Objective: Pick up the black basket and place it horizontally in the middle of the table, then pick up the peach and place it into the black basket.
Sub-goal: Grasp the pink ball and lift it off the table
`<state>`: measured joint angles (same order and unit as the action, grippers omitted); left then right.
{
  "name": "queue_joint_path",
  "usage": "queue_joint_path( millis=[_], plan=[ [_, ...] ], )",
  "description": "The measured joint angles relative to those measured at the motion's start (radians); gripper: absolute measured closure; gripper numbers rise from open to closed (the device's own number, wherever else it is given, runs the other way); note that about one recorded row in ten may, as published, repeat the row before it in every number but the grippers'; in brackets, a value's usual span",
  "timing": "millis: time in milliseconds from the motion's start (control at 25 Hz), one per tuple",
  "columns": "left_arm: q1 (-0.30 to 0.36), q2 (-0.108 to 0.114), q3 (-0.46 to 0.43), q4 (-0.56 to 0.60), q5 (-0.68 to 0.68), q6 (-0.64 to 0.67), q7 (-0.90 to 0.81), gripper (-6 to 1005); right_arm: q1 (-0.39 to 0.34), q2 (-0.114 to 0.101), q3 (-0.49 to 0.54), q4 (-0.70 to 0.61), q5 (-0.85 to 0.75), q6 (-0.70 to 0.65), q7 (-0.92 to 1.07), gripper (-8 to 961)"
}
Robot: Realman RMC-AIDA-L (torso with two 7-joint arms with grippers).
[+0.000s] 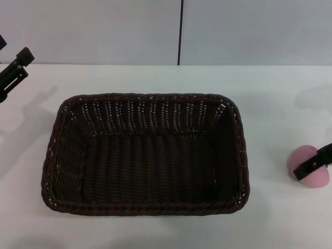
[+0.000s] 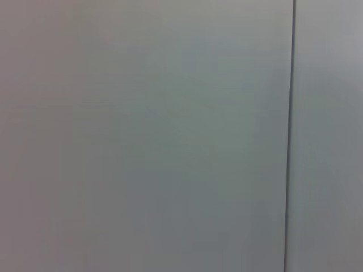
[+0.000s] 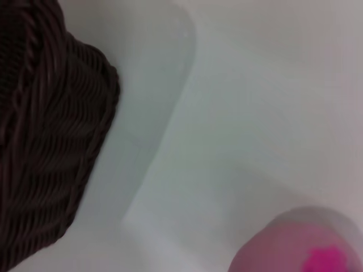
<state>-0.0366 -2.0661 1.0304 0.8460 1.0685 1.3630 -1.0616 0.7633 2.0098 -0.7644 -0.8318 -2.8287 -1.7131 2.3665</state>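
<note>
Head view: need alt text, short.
A black basket sits empty and lengthwise across the middle of the white table. The peach lies on the table to its right, with the right gripper at it. The left gripper is raised at the far left.

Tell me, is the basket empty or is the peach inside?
Empty. The black basket shows only its bare woven bottom; the peach sits on the table beside it, at the right gripper.

A pale grey wall (image 1: 104, 31) stands behind, split by a thin dark vertical seam (image 1: 180, 31).
</note>
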Motion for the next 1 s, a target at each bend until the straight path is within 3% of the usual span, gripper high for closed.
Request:
queue_joint_path(
  millis=[280, 560, 640, 880, 1000],
  plan=[
    [-0.012, 0.0, -0.001, -0.011, -0.004, -0.004, 0.0, 290, -0.01, 0.002, 0.008, -0.036, 0.003, -0.022, -0.007, 232],
    [-0.02, 0.0, -0.002, -0.019, -0.005, -0.005, 0.0, 290, -0.016, -0.004, 0.01, -0.053, 0.041, -0.046, -0.02, 402],
    [-0.019, 0.0, -0.003, -0.022, -0.006, 0.0, 0.001, 290, -0.038, -0.015, 0.011, -0.115, 0.114, -0.081, -0.02, 548],
    [-0.017, 0.0, -0.003, -0.025, -0.008, 0.001, 0.001, 290, -0.063, -0.054, 0.03, -0.326, 0.307, -0.239, 0.013, 620],
    [-0.019, -0.001, 0.001, -0.028, -0.009, 0.002, 0.001, 290, -0.034, -0.055, 0.022, -0.464, 0.416, -0.339, 0.05, 751]
  ],
)
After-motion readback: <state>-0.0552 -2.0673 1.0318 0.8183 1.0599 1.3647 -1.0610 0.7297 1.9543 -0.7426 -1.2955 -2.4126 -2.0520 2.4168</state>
